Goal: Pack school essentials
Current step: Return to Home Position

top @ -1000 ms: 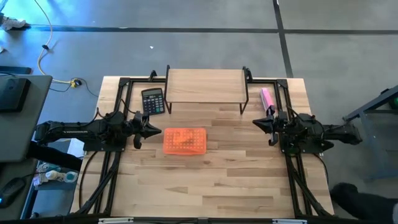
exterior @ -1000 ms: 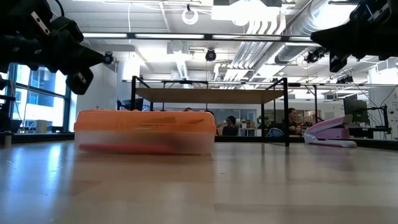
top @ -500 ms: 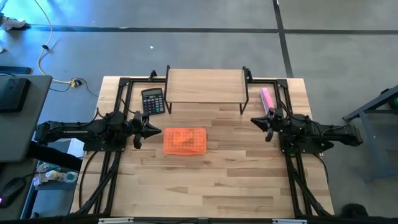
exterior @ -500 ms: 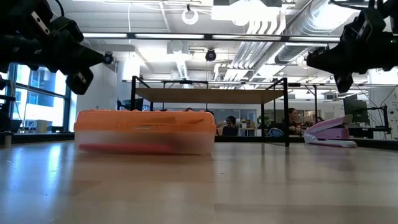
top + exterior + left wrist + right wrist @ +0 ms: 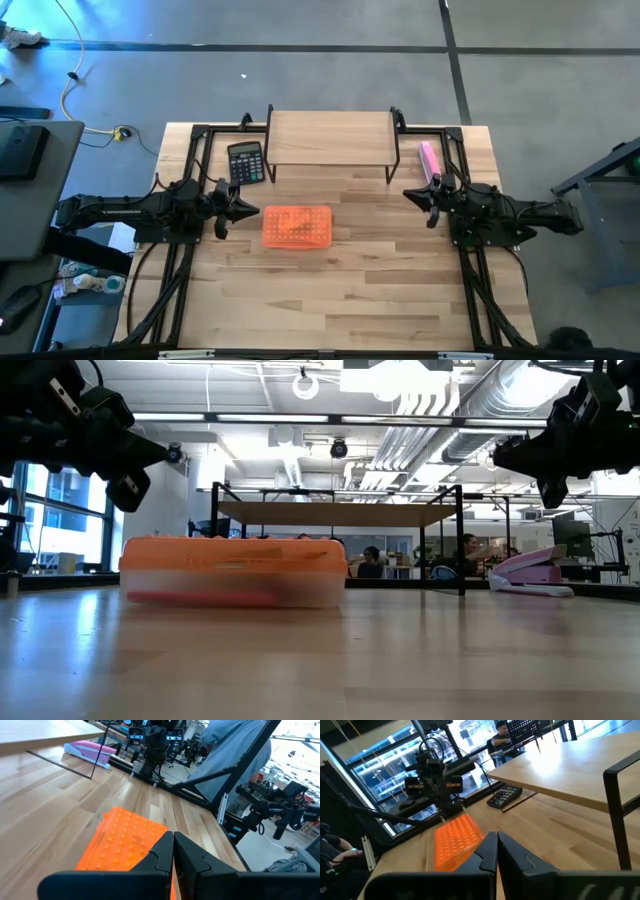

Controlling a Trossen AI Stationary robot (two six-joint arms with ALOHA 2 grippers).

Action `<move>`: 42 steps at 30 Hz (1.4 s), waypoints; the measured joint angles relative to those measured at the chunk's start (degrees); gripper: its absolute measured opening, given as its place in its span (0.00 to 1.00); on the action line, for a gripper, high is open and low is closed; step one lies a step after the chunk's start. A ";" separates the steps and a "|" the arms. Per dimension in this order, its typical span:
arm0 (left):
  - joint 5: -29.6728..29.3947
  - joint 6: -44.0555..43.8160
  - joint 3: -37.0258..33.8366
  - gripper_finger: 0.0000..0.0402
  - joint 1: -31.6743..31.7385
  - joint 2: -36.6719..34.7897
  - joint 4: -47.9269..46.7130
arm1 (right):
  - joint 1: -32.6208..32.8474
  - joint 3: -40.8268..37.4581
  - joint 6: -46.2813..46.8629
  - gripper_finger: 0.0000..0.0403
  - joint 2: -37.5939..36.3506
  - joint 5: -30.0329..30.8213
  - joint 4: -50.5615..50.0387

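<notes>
**On the bench: box is shut, arms already parked**

At mid-bench (image 5: pixel 350 290) sits the orange supply box (image 5: pixel 296 226) with its lid on. The school essentials (image 5: pixel 200 598) are inside, only a red blur through its clear lower half in the low view. The left claw (image 5: pixel 254 211) hovers just beside the box's left end, fingers pinched together on nothing. The right claw (image 5: pixel 408 194) hangs well apart on the other side, also pinched together and empty. Looks to me like packing's done and this is the go-home step. Both arms are already back at rest and can stay there without nudging the box. The 2 leftovers, calculator (image 5: pixel 245 162) and pink bar (image 5: pixel 429 160), aren't part of it.
</notes>
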 joint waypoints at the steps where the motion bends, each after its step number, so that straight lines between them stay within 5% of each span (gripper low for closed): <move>1: 0.00 0.00 0.00 0.01 0.00 0.00 0.00 | 0.00 0.00 0.05 0.00 0.00 0.00 0.00; 42: 0.00 0.00 0.00 0.01 0.00 0.00 0.00 | 0.00 0.02 0.96 0.00 0.00 0.02 -0.10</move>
